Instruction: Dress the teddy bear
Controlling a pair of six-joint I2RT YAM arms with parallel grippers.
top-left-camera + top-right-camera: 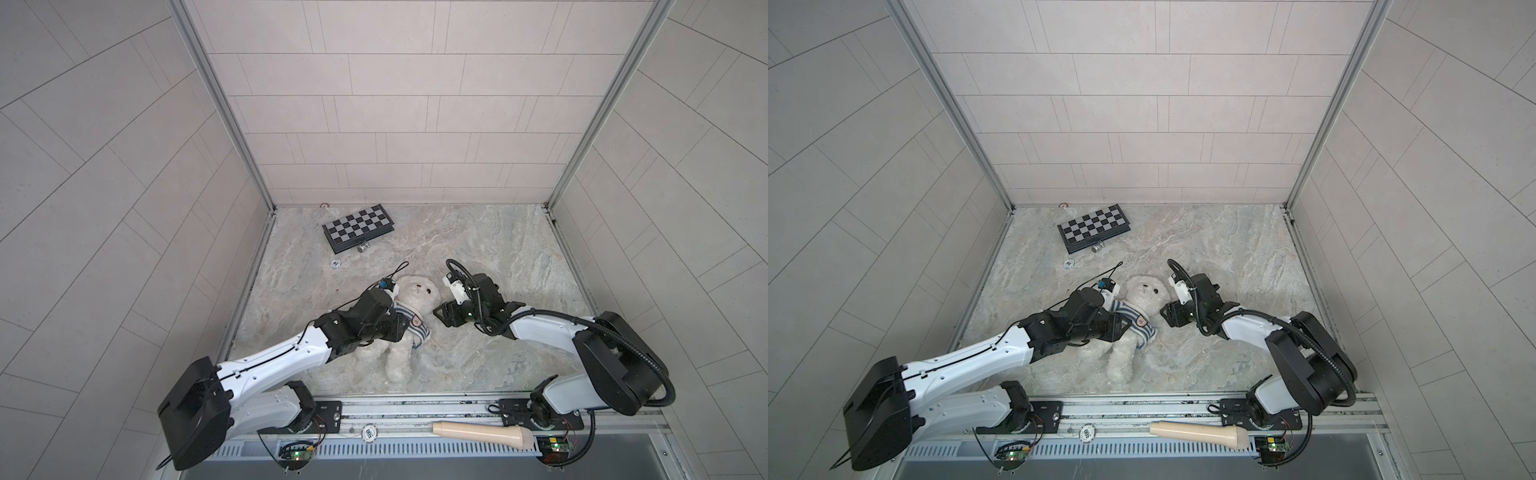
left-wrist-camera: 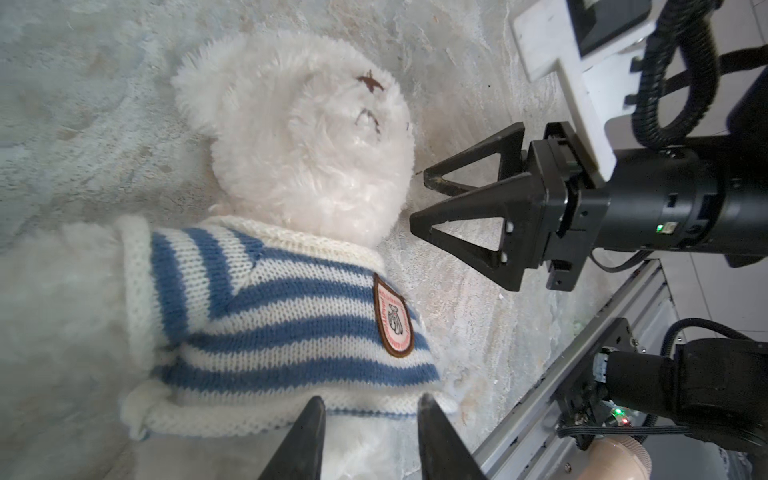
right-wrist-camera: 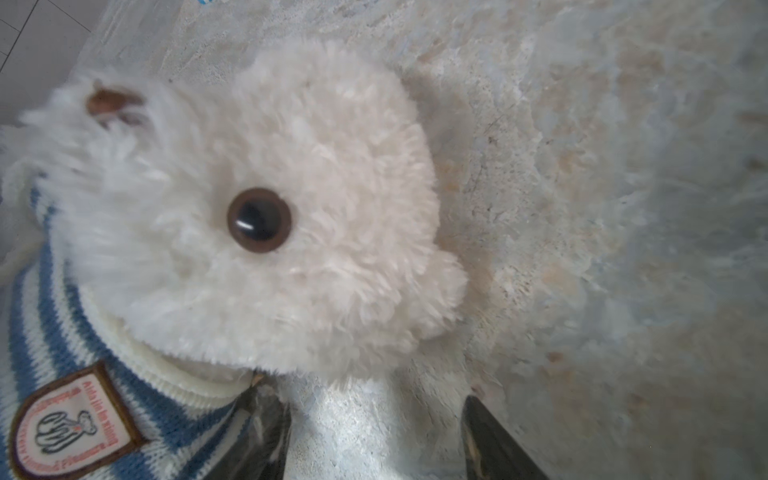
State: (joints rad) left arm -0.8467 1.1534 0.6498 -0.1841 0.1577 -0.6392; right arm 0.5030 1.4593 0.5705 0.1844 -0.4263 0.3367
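Observation:
The teddy bear (image 1: pixel 417 293) (image 1: pixel 1144 291) lies on its back on the marble table, head toward the far wall. A blue-and-white striped shirt (image 2: pixel 270 311) (image 1: pixel 419 332) with a badge covers its chest. My left gripper (image 2: pixel 370 401) (image 1: pixel 404 329) is over the torso. It is open, with its tips at the shirt's lower hem and white fur between them. My right gripper (image 3: pixel 368 392) (image 1: pixel 438 313) (image 2: pixel 419 198) is open beside the bear's neck, with bare table between its fingers. Neither finger touches the shirt by the collar. The left arm hides part of the bear.
A chessboard (image 1: pixel 358 226) lies at the back left with a small metal piece (image 1: pixel 363 248) beside it. A round white disc (image 1: pixel 335 264) lies nearer. A beige handle-shaped object (image 1: pixel 482 432) rests on the front rail. Tiled walls enclose three sides.

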